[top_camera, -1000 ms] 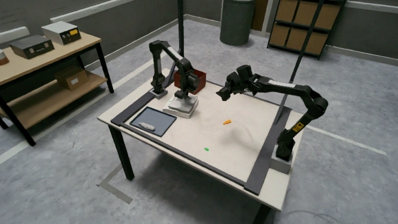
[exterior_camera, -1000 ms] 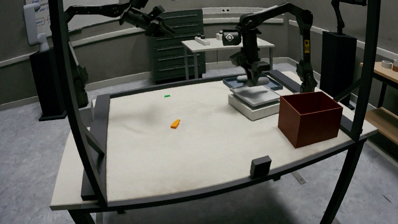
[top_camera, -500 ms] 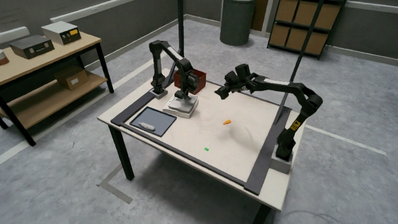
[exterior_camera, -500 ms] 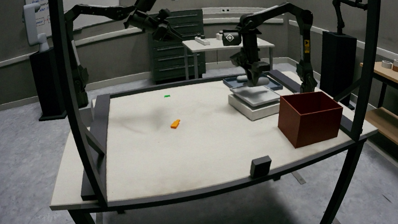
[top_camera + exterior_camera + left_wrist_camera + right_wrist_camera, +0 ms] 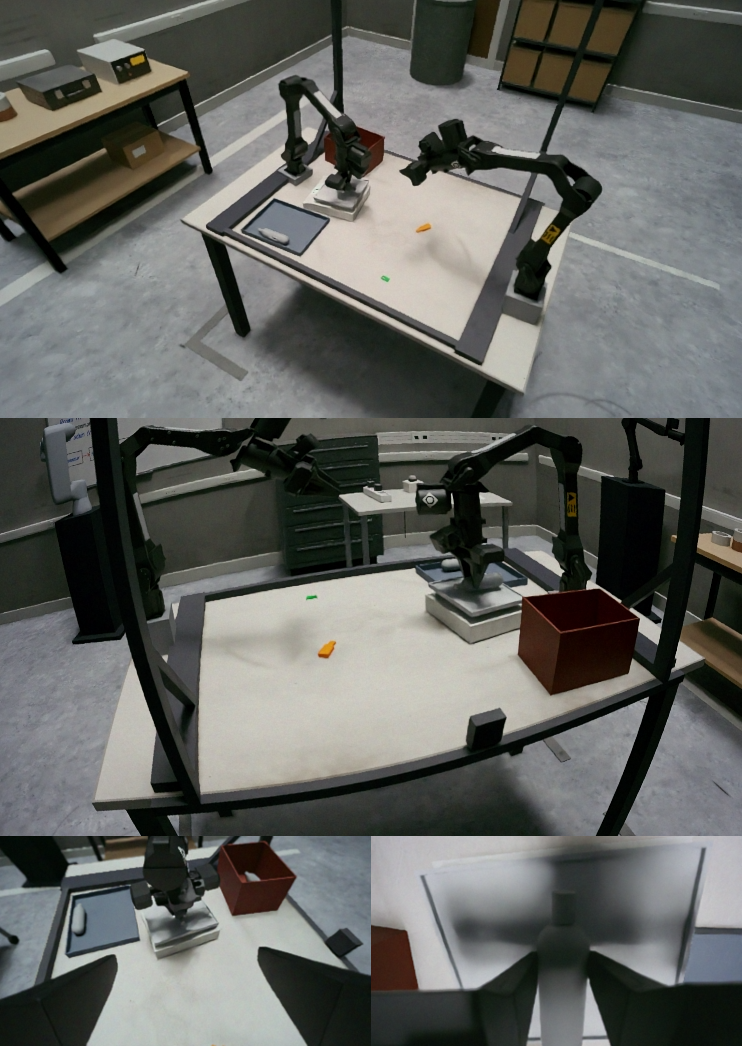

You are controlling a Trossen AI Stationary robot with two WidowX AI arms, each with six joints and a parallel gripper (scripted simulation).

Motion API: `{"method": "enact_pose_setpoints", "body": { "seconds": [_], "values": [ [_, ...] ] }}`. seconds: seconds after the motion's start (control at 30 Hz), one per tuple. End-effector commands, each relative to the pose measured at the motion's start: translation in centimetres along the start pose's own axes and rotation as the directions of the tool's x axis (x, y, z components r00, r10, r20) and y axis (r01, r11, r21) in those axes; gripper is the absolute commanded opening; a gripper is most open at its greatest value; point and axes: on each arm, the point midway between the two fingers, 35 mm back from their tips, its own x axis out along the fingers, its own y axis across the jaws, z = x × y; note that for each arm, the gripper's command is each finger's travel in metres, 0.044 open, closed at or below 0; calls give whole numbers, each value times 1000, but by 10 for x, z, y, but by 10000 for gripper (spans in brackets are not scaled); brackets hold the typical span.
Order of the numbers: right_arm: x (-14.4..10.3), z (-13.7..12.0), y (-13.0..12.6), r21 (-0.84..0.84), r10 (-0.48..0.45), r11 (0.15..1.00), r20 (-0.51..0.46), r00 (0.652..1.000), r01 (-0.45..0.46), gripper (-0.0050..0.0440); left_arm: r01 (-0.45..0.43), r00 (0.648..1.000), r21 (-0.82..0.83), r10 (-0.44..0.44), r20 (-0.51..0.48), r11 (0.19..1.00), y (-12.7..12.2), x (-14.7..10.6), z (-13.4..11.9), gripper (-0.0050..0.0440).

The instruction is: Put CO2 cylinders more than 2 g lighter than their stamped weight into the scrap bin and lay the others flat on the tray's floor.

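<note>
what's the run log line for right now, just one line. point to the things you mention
right tool [image 5: 340,187] [image 5: 475,583] [image 5: 564,959]: shut on gray cylinder [image 5: 488,580] [image 5: 564,991], over scale [image 5: 332,210] [image 5: 471,630] [image 5: 187,945] | left tool [image 5: 187,964]: open | tray [image 5: 306,225] [image 5: 519,580] [image 5: 110,925]: one cylinder [image 5: 273,236] [image 5: 451,565] [image 5: 79,920] | scrap bin [image 5: 376,150] [image 5: 581,651] [image 5: 258,897]: one visible

Yellow stickers with a black triangle, their smaller marks unreadable, sit on the left arm [image 5: 563,173] [image 5: 181,437] and right arm [image 5: 293,122] [image 5: 571,480] [image 5: 166,869]; the whiteboard's [image 5: 173,456] handwriting is too blurred to read.
</note>
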Motion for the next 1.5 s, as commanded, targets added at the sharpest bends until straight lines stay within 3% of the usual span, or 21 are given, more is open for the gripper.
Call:
{"method": "enact_pose_setpoints", "body": {
  "seconds": [0.0,0.37,0.4,0.63,0.73,0.87,0.93,1.13,1.47],
  "values": [
    [-6,8,-1,0,-9,1000,32,999,9,-50,0,1000,-1,0,25,1000,0,-5,9,440],
    [-6,6,-1,-1,-8,1000,31,999,8,-50,0,1000,-1,0,25,1000,0,-5,9,440],
    [-6,6,-1,-1,-8,1000,31,999,8,24,0,1000,-1,0,25,1000,0,-5,9,440],
    [-6,6,-1,-1,-8,1000,31,999,8,192,0,1000,-1,0,25,1000,0,-5,9,440],
    [-6,6,-1,-1,-8,1000,31,999,8,192,0,1000,-1,0,25,1000,0,-5,9,440],
    [-23,7,-2,-2,-14,1000,51,999,14,288,0,1000,-1,0,25,1000,0,-5,9,440],
    [-23,7,-2,-2,-14,1000,51,999,14,288,0,1000,-1,0,25,1000,0,-5,9,440],
    [-66,5,-1,-4,-14,1000,51,999,15,432,0,1000,-1,0,25,1000,0,-5,9,440],
    [-58,-18,-1,59,-33,998,74,997,28,440,-7,1000,-7,8,27,1000,4,11,30,440]
  ]
}}
